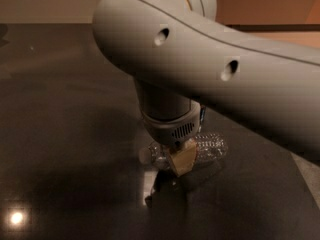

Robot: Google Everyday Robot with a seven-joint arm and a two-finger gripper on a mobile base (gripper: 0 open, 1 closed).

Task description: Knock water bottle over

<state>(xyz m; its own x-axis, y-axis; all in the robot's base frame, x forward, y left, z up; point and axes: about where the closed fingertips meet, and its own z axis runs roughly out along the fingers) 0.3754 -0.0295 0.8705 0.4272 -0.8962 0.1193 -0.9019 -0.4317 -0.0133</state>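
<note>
The water bottle (211, 147) lies on its side on the dark glossy table (65, 134), clear ribbed body pointing right and its white cap (144, 155) to the left. My gripper (182, 160) points down right over the bottle's middle, touching or almost touching it, and its tan tip hides the bottle's middle. My big grey arm (220, 59) fills the upper half of the view and hides the table behind it.
The table's right edge (306, 170) runs diagonally at the lower right, with paler floor beyond. A lamp reflection (16, 218) shines on the table at the lower left. A beige wall (50, 4) stands behind the table.
</note>
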